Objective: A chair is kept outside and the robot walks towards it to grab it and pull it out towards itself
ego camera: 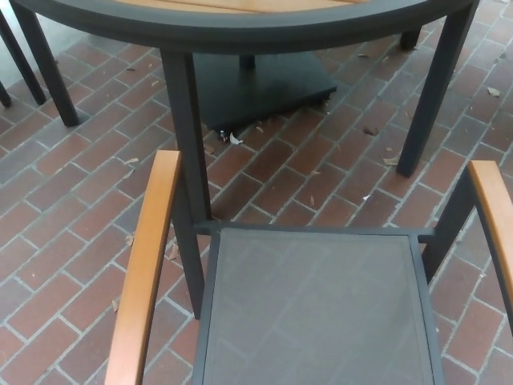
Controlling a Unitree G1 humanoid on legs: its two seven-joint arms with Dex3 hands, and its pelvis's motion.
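So the chair fills the bottom of the head view, grey mesh seat in a dark frame, its front edge standing short of the near edge of the round table; the left wooden armrest runs from about mid-picture down to the bottom edge, and the right armrest is cut off by the right edge; one dark table leg stands just beside the seat's front left corner, another leg is further off on the right; under the table there's a flat black base plate sitting on the brick paving, with a few dry leaves scattered around; neither robot hand shows anywhere, so can't tell what the fingers are doing.
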